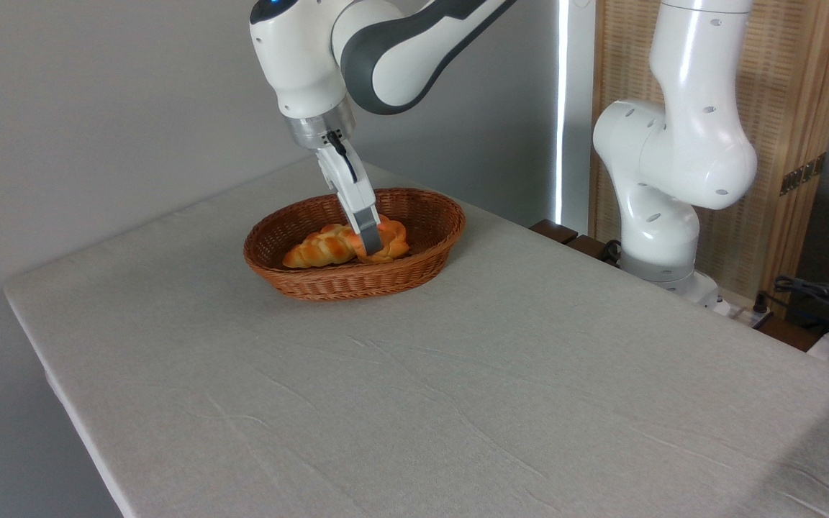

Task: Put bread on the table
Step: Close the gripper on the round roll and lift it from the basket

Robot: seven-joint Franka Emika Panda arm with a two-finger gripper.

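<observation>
Brown oval wicker basket [414, 277] with a twisted braid-shaped loaf [317, 248] inside; wooden slatted screen [796, 137] behind.

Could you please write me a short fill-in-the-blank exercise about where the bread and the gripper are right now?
1. The round bread lies inside the wicker ____.
2. The braided loaf lies to the ____ of the round bread in the picture.
3. The gripper reaches down into the basket right at the round ____.
4. The table is covered with a pale ____.

Missing words: basket; left; bread; cloth
</observation>
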